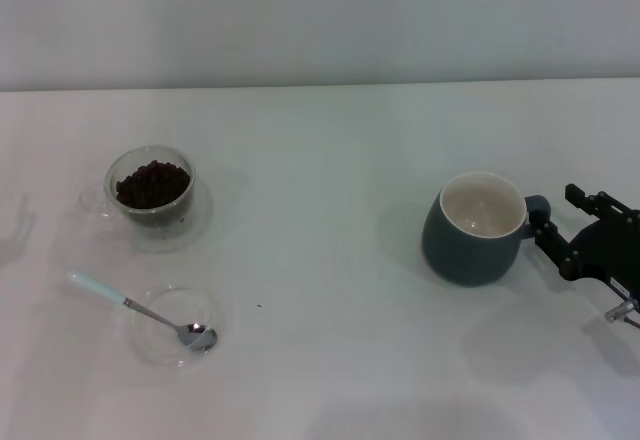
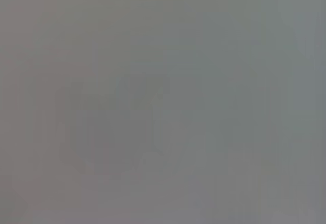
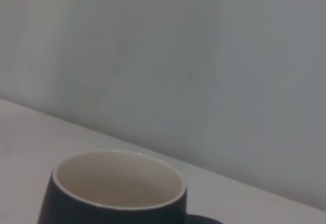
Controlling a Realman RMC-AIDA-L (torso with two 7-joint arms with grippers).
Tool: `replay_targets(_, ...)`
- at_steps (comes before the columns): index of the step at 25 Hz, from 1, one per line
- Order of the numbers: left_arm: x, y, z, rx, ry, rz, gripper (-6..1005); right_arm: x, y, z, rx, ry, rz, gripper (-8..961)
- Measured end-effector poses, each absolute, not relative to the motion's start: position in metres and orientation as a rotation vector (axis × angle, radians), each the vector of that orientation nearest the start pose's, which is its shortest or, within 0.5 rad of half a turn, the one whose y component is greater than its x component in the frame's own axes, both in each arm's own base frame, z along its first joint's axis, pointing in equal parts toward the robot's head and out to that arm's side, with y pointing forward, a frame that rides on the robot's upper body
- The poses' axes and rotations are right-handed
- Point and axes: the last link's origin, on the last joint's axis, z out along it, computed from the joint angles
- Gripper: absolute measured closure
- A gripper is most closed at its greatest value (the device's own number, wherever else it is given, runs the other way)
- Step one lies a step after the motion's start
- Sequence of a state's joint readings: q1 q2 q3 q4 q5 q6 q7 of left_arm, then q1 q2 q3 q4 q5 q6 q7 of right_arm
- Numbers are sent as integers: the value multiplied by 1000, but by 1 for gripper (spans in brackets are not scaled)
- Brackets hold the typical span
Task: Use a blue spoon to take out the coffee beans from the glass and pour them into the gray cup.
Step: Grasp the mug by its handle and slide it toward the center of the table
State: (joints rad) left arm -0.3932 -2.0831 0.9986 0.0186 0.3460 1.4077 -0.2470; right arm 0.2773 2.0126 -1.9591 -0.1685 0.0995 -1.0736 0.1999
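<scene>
The right end effector (image 1: 548,228) at the frame's right edge is open at the gray cup (image 1: 474,228) handle. The blue spoon (image 1: 140,310) rests lower left in a clear dish (image 1: 160,345). The left end effector is not visible.

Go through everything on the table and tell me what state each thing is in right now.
glass: upright, holding coffee beans.
blue spoon: lying with its bowl in the clear dish, untouched.
gray cup: upright, empty.
right gripper: at the cup's handle.
left gripper: not in view.

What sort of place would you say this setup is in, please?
Probably a lab test bench: a bare white table against a blank wall, holding only staged props, the gray cup, the glass and the blue spoon.
</scene>
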Motion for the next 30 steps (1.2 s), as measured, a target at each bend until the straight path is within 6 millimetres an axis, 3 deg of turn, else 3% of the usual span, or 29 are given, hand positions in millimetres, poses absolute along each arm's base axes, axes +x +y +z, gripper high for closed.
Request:
replay_targets(12,-353,299,29,-1425,-470,-764,207,373,283,-26,-1945,456,427,544)
replay_targets(29,-354,298,29,-1422,-483,-768,208,366,294,-32,-1983,429,393,548)
replay_targets(30,-354,298,29,-1421,-483,-769,208,366,294,-32,-1984,424,390,587)
